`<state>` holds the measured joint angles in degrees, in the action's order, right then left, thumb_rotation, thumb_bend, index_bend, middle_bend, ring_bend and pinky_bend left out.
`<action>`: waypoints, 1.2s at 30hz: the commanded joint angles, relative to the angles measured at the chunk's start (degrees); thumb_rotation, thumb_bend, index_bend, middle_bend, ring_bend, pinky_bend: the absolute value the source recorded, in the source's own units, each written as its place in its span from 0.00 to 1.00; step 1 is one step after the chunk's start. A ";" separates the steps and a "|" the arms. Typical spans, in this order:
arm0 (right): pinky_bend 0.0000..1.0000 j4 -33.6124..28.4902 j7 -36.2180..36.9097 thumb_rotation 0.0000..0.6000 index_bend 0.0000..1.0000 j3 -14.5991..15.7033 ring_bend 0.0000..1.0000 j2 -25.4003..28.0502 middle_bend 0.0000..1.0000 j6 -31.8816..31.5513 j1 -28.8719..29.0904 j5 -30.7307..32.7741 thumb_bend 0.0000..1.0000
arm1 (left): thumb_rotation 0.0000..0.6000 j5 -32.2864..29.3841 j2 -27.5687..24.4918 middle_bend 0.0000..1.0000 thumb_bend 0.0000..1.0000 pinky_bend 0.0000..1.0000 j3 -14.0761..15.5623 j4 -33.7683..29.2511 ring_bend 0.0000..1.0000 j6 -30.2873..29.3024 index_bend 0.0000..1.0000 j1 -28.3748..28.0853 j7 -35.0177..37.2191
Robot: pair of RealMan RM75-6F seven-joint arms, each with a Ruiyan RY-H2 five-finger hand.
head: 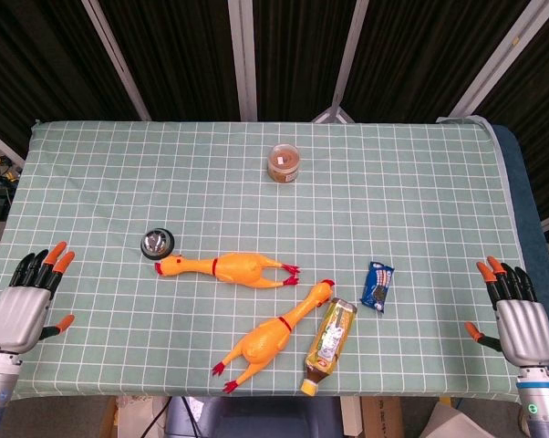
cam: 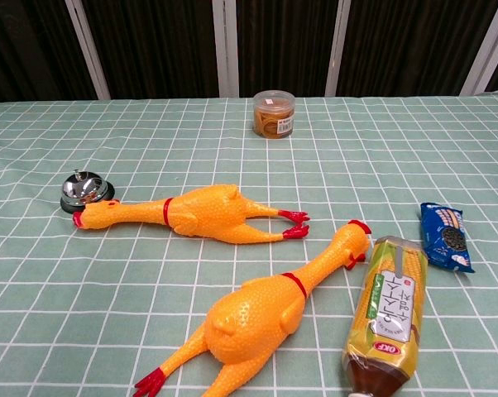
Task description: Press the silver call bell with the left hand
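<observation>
The silver call bell (head: 156, 243) (cam: 83, 190) stands on the green checked cloth, left of centre, touching the head of a rubber chicken. My left hand (head: 28, 301) rests at the table's front left corner, fingers spread and holding nothing, well to the left of and nearer than the bell. My right hand (head: 516, 315) lies at the front right edge, also with fingers apart and holding nothing. Neither hand shows in the chest view.
Two yellow rubber chickens (head: 227, 266) (head: 274, 336) lie near the middle front. A corn drink bottle (head: 329, 345) lies beside them, a blue snack packet (head: 378, 285) to its right. A small round tub (head: 284, 162) stands at the back centre.
</observation>
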<state>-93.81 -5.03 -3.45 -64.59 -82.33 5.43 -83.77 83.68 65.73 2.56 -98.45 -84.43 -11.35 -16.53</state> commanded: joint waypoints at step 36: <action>0.00 -0.66 0.62 1.00 0.00 -0.01 0.00 0.40 0.00 0.77 0.04 0.48 0.25 | 1.00 -19.77 15.98 0.00 0.63 0.00 -10.72 11.26 0.00 25.85 0.00 -20.06 -19.55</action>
<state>-94.46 -4.42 -3.47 -64.20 -81.58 5.47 -83.29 64.88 80.87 -8.05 -87.84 -59.24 -30.69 -35.15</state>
